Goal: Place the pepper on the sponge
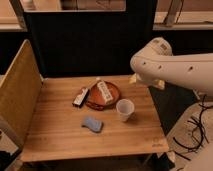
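Up at the table's (55,117) back right corner, the gripper (133,79) sits mostly hidden behind the white arm (175,67), its fingers spread and holding nothing. The pepper (103,91) lies on the reddish plate (113,95), apart from the blue-grey sponge (92,123) nearer the front, left of the paper cup (124,109).

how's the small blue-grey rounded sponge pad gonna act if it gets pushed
The blue-grey sponge lies flat on the wooden table, so it likely slides, not rolls. It looks soft, so probably light and squashy. The gripper sits near the table's far-right edge.
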